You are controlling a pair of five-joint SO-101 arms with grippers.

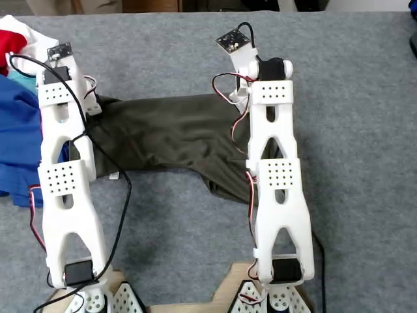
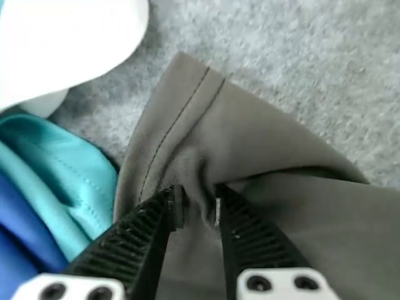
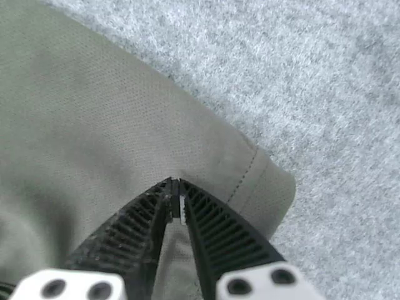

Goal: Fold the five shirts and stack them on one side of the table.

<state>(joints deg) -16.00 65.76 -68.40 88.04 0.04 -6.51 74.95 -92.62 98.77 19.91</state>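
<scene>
olive shirt, blue shirt, grey table

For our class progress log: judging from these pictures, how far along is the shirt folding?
Done: nothing looks folded and stacked so far. In hand: the olive shirt lies stretched across the grey table, with the left gripper closing on it and the right gripper shut above it near its edge. Remaining: the blue shirt, teal shirt, white shirt and red shirt sit heaped unfolded at the table's edge, so most of the job remains.
</scene>
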